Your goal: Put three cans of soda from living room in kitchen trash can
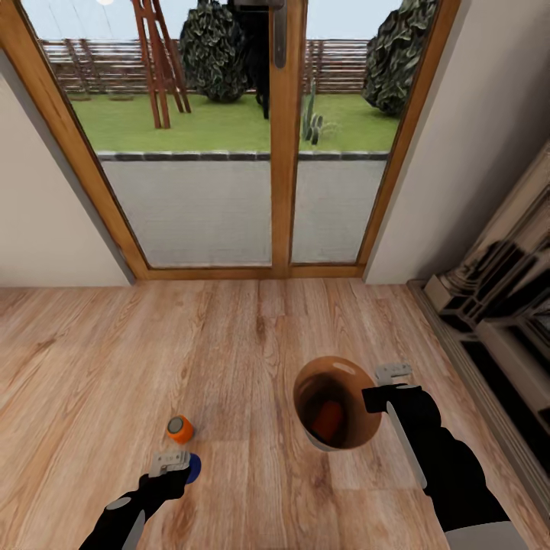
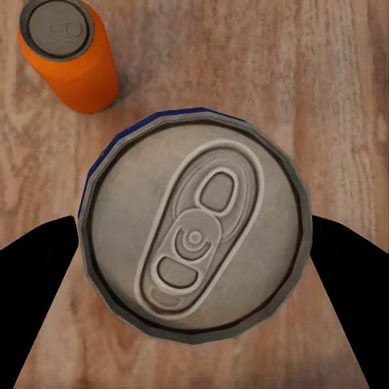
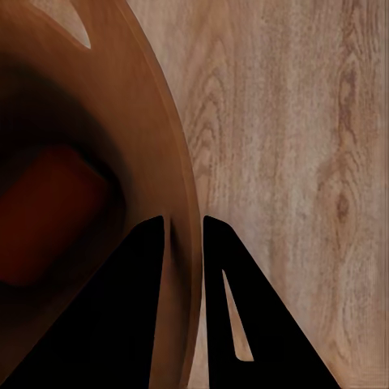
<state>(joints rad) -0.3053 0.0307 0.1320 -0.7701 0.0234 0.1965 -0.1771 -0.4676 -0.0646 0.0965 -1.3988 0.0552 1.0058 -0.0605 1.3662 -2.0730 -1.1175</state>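
Observation:
My left gripper (image 1: 183,466) is shut on the dark blue can of soda (image 2: 194,235); its black fingers (image 2: 40,292) press both sides below the silvery top. In the left wrist view that top looks far nearer than the orange can of soda (image 1: 180,428), which stands upright on the plank floor just beyond. My right gripper (image 1: 376,399) is shut on the right rim of the tan-brown tash can (image 1: 313,382), one finger inside the wall and one outside (image 3: 182,223). An orange-red can of soda (image 1: 330,418) lies in the bin's dark inside.
Wood-framed glass doors (image 1: 284,191) of the living room stand straight ahead, with pale walls on both sides. A dark and pale fireplace stands along the right wall. Light wood floor (image 1: 229,344) lies between me and the doors.

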